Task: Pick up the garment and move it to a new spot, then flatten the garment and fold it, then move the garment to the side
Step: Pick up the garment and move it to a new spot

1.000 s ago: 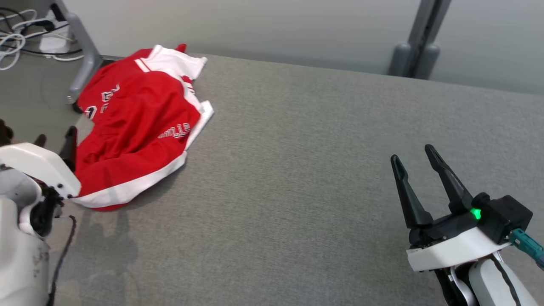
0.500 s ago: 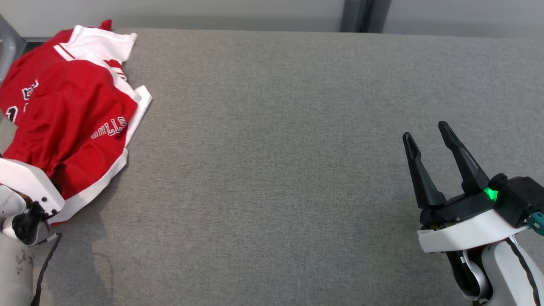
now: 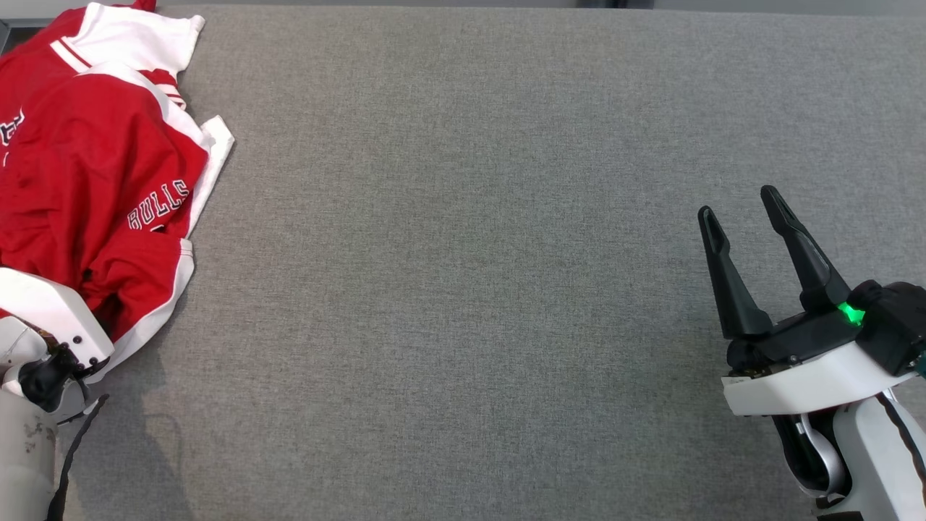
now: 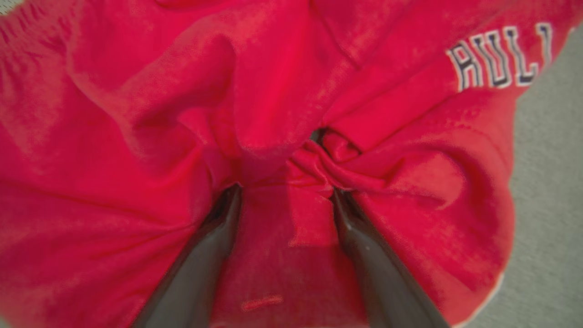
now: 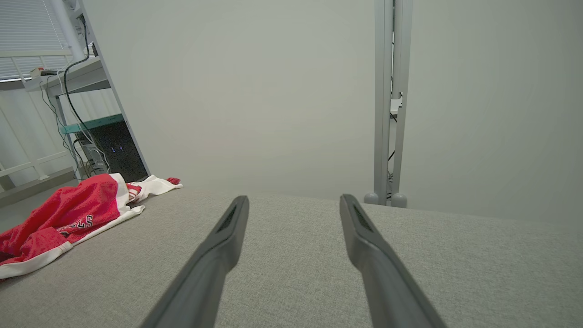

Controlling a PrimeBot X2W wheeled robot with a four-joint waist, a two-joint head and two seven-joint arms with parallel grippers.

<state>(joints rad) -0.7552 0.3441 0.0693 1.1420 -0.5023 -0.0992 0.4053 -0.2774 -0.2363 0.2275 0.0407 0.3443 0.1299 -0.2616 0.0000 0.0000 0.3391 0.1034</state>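
While the left claw (image 4: 284,190) stands wide with its tips buried in the crumpled red garment (image 3: 94,166) at the left edge of the desk (image 3: 463,289), closing could, seemingly, pinch several layers; the right claw (image 3: 736,202) hovers wide.

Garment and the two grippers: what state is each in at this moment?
Garment: crumpled and unfolded, lying at the left end of the table.
Left gripper: open, fingers pressed into the garment's red cloth, a bunched fold between them.
Right gripper: open, empty, over bare table at the right.
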